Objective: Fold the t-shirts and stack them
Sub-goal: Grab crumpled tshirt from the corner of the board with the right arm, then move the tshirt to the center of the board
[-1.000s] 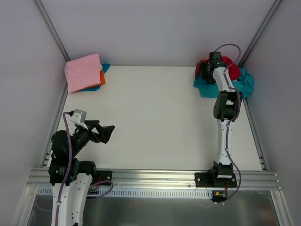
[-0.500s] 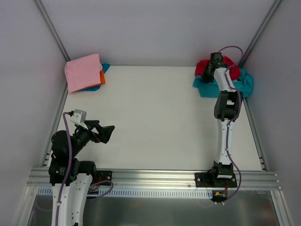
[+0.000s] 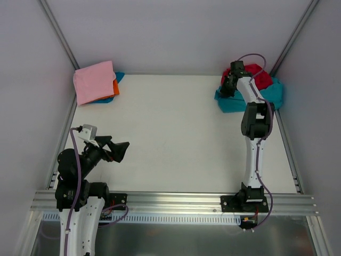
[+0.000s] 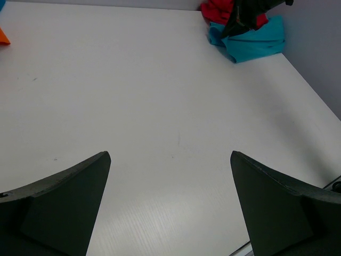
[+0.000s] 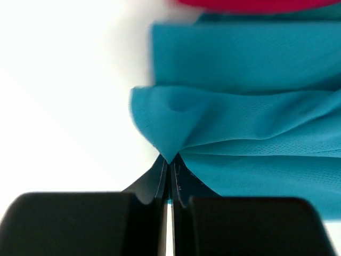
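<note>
The teal t-shirt [image 3: 228,104] lies crumpled at the table's [image 3: 170,133] 1 o'clock corner, with a red shirt [image 4: 216,10] heaped on it. The right gripper [image 5: 169,165] is clamped on a thin edge fold. So shallow a pinch may slip under pull, or drag the red shirt along. The left gripper [image 4: 169,157] hovers agape at 8 o'clock.

I see folded pink t-shirt [image 3: 95,81] atop orange t-shirt [image 3: 114,86] and blue t-shirt [image 3: 119,77], far left, crumpled teal t-shirt [image 3: 232,104], red t-shirt [image 3: 265,81] behind it, far right
</note>
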